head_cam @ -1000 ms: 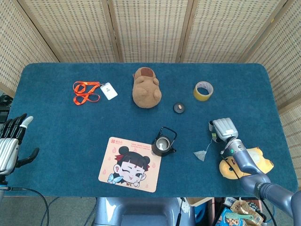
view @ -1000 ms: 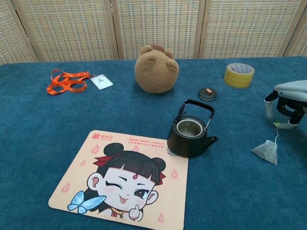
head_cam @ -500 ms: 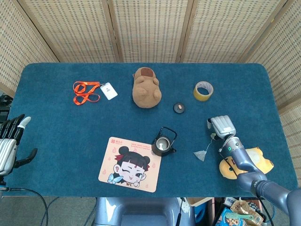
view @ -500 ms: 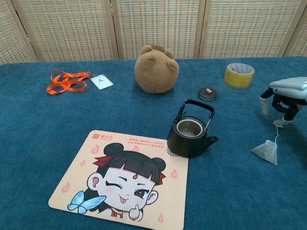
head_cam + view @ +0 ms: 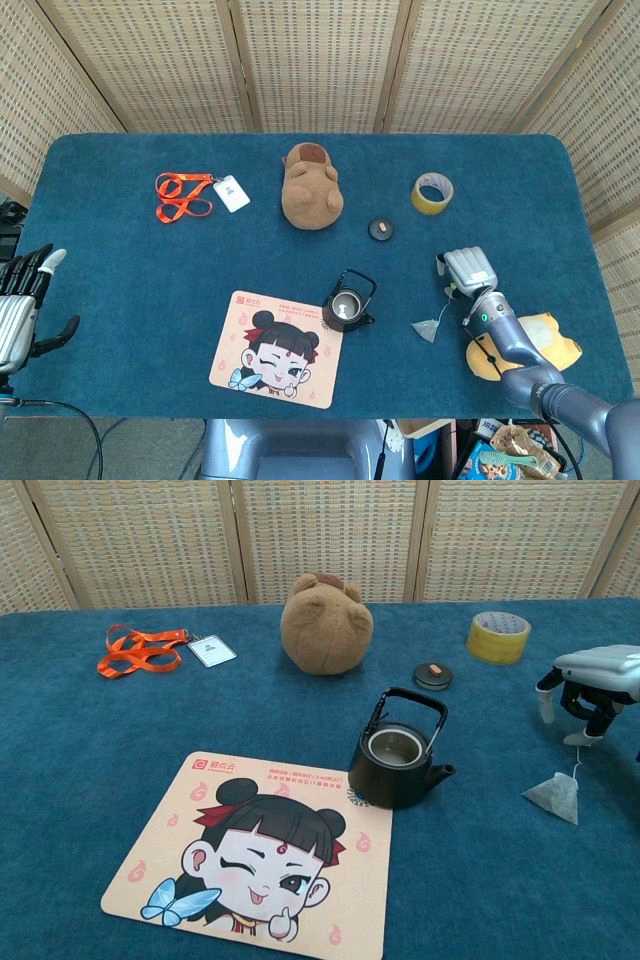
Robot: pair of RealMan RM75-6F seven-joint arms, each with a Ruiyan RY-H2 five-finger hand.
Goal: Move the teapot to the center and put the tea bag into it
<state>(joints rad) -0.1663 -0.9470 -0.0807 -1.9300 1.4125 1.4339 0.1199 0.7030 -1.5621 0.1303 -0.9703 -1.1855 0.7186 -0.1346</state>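
The silver right hand (image 5: 592, 685) reaches for the string of the grey pyramid tea bag (image 5: 553, 796), which lies on the blue cloth. The lidless black iron teapot (image 5: 398, 755) stands beside the cartoon mat (image 5: 255, 853). The left hand (image 5: 22, 305) rests empty with fingers spread.

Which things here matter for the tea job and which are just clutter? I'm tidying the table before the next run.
Job:
- black teapot, lid off
- tea bag, string leading up to the right hand
- small round lid

Lying about:
- brown plush toy
- yellow tape roll
- orange lanyard with badge
- cartoon mouse pad
- yellow plush toy
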